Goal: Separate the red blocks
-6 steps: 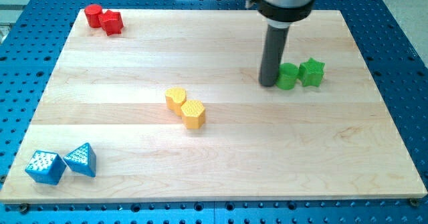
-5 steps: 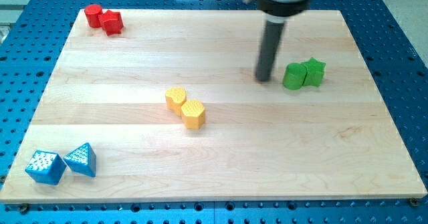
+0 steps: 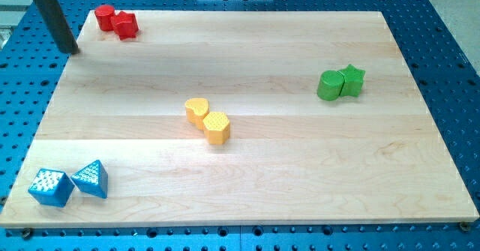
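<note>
Two touching red blocks, a round one point(image 3: 104, 16) and an angular one point(image 3: 125, 25), my bare-rod tip point(image 3: 70, 50), holding nothing, left of them, off the wooden board point(image 3: 300, 168).

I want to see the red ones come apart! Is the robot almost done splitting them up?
Not yet. Nothing looks done: the red round block and the red star-like block are touching in the wooden board's top-left corner. In hand: my tip sits just off the board's left edge, left of and slightly below the red pair, not touching them. Left: pushing one red block away from the other.
</note>
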